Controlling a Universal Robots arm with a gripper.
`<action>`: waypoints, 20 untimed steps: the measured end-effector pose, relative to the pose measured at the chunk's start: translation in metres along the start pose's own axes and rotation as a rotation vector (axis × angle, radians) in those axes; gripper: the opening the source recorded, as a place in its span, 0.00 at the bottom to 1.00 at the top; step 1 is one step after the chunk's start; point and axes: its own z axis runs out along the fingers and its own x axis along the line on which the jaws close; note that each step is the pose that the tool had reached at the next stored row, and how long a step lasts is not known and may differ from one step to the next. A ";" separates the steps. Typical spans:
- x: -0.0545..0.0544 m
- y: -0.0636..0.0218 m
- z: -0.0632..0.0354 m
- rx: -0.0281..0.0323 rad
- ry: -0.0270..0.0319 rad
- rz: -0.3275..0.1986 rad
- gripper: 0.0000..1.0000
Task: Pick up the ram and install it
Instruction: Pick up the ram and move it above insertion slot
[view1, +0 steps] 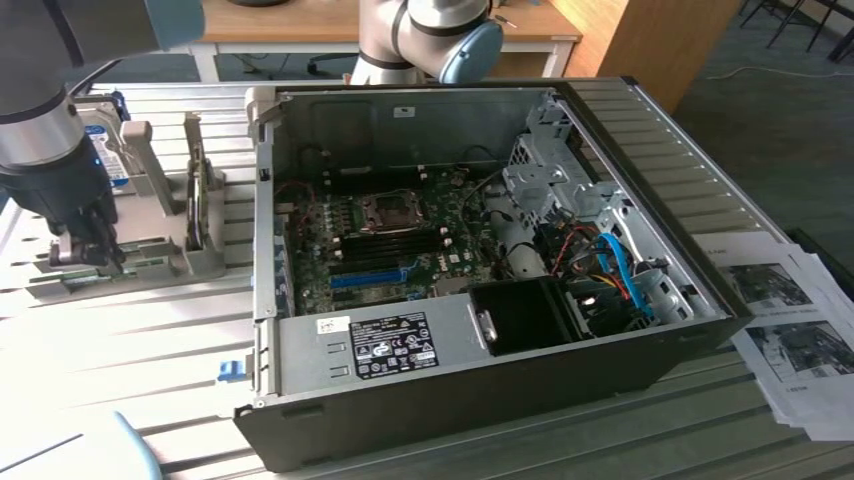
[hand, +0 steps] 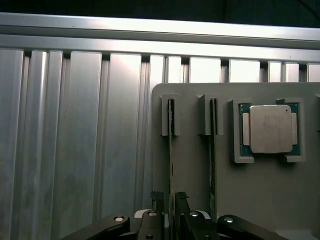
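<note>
Slotted upright in the gray holder (hand: 192, 170), the ram (hand: 171, 150) stands between the open hand's (hand: 169, 199) fingers (hand: 181, 198), ungripped.

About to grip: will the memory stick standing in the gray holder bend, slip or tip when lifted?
Probably stiff and light: the memory stick is a thin board on edge. Unlikely to tip: the gray holder slots it upright. Likely fragile sideways: it looks very thin between the open gripper.
</note>
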 end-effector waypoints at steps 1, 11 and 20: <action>0.000 0.0000 0.0005 0.0000 0.0000 0.000 0.23; 0.000 -0.0019 0.0033 0.0000 -0.0009 0.000 0.23; 0.000 -0.0030 0.0034 0.0000 -0.0015 0.000 0.23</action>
